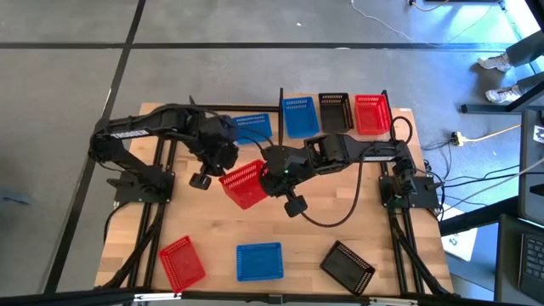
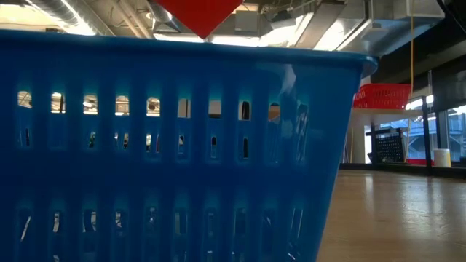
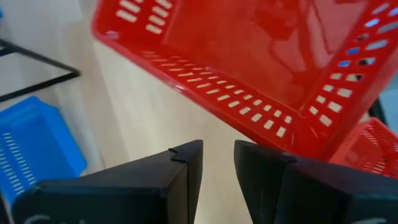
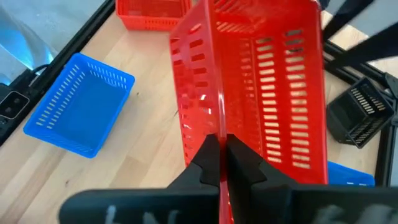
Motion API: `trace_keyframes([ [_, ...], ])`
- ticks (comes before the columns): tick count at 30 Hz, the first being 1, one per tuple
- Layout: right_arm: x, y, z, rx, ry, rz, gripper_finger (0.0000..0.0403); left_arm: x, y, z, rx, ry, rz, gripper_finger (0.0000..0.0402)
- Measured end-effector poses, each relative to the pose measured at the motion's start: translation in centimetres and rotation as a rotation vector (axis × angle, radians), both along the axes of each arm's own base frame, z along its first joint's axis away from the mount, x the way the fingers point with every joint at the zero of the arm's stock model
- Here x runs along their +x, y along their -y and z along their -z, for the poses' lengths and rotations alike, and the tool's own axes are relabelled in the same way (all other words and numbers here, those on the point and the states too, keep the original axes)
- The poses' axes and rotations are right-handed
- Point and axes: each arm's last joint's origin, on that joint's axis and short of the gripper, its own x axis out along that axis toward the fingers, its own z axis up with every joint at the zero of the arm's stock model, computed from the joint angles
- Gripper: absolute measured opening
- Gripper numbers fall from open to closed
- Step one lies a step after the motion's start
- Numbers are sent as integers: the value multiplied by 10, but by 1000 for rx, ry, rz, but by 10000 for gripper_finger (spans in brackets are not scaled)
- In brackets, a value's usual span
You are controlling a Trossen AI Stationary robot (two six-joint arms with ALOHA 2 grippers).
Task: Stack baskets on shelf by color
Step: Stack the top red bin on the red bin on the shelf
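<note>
A red basket (image 1: 245,184) hangs tilted in mid-air above the table's middle, held by my right gripper (image 4: 219,146), which is shut on its wall. Its lowest corner (image 2: 200,14) shows in the low view. My left gripper (image 3: 217,165) hovers just left of it, over the table, narrowly open and touching nothing. The shelf (image 1: 280,106) at the far edge carries a blue basket (image 1: 296,116), a black one (image 1: 334,111) and a red one (image 1: 371,114). Another blue basket (image 1: 251,127) sits beside them, partly under my left arm. My right gripper pinches the red basket's long side wall at its rim (image 4: 217,127), one finger inside the basket and one outside. The fingers reach it from the table's right side. The basket is lifted clear of the table and tilted, its far end pointing away from the fingers.
Three baskets rest on their bottoms along the near edge: red (image 1: 181,262), blue (image 1: 259,261), which fills the low view (image 2: 167,145), and black (image 1: 347,266). A black cable (image 1: 331,217) loops over the table right of centre. Thin black shelf posts (image 3: 37,62) stand close to my left gripper.
</note>
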Motion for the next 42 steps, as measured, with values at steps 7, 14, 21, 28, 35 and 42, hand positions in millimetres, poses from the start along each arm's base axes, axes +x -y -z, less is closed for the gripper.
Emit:
trace_keyframes([
  [7,-1,1,0,1,-13,26,0,-15,6,-10,21,42,-30,85],
  [14,-2,6,2,-45,-31,79,0,-27,11,-18,-8,78,-39,85],
  [21,-3,11,3,-50,-43,148,0,-35,17,-24,-27,104,-18,85],
  [28,-3,16,3,-123,-23,302,0,-38,14,-25,24,113,-97,85],
  [35,-22,20,-6,-130,-53,457,0,-59,6,-37,124,184,-235,85],
  [42,-40,24,-17,-146,1,688,0,-86,-1,-51,156,295,-376,85],
])
